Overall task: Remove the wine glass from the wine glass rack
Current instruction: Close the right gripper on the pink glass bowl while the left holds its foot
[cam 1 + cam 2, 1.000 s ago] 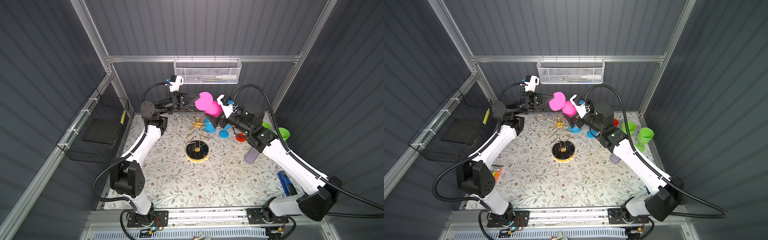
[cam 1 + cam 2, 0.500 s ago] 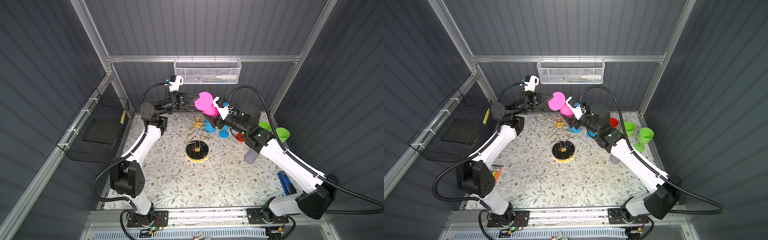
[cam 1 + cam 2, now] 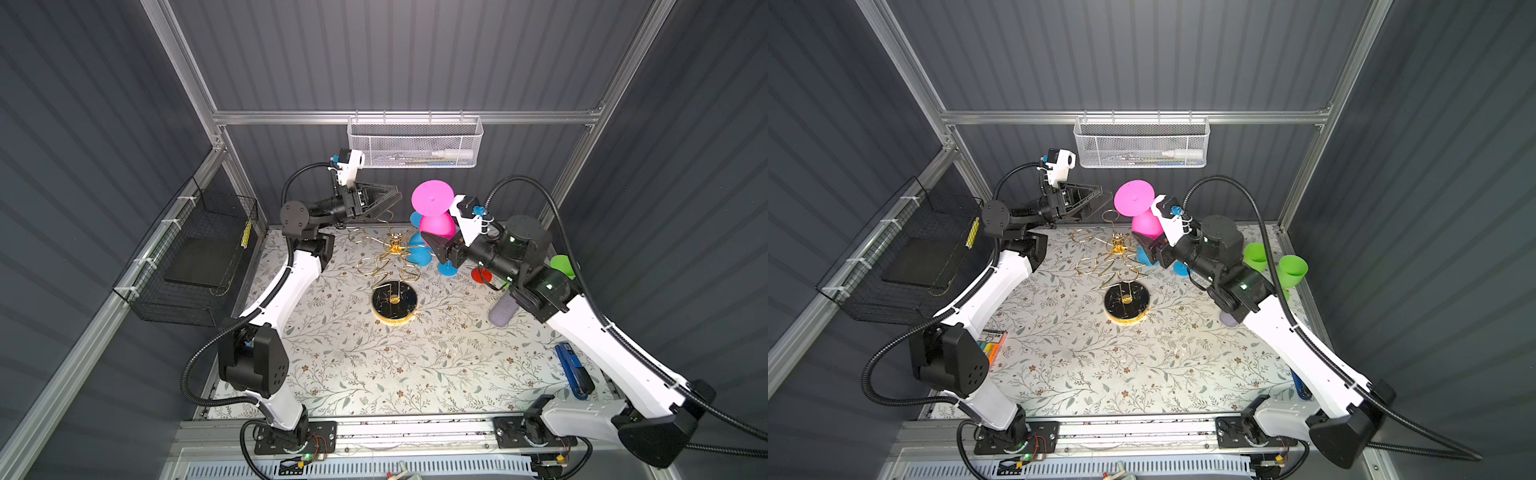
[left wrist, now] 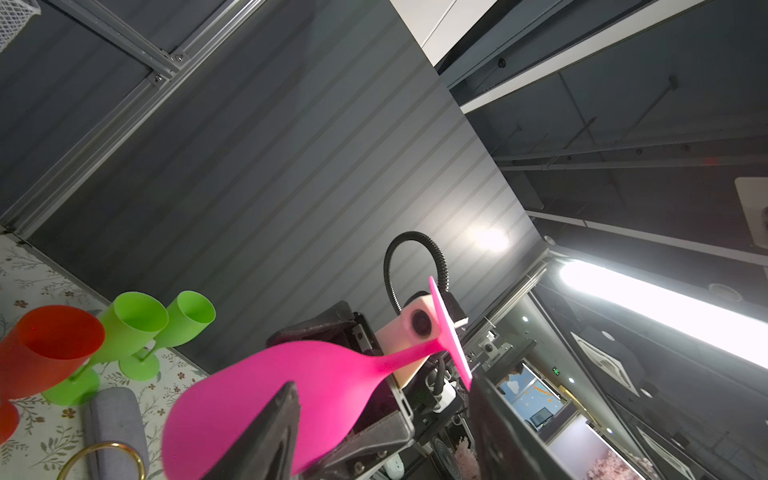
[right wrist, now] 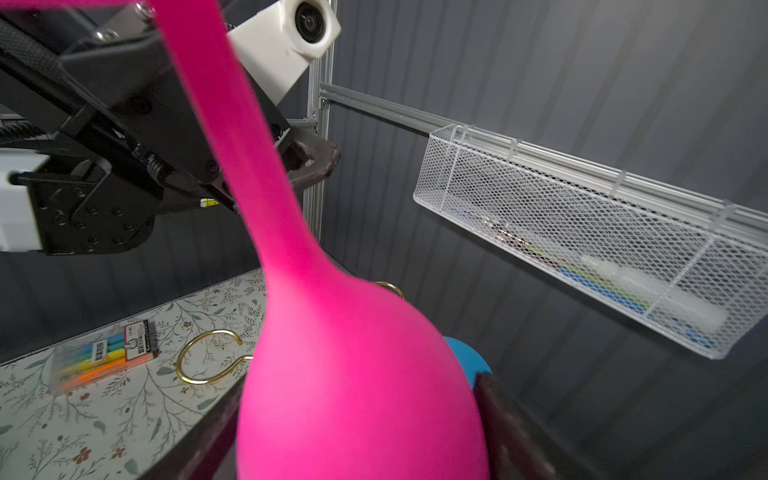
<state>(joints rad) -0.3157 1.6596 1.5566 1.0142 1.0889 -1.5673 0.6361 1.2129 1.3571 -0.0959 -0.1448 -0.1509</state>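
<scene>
The right gripper [image 3: 435,245] clamps the inverted glass [image 3: 436,224] by its bowl, aloft near the rack [image 3: 395,245] — the left gripper [image 3: 392,203] stands wide. Risk: the smooth bowl slips, or its rim snags a loop — tipping the rack.

pink wine glass [image 3: 432,198], gold rack [image 3: 395,248], floral table [image 3: 374,365]
</scene>
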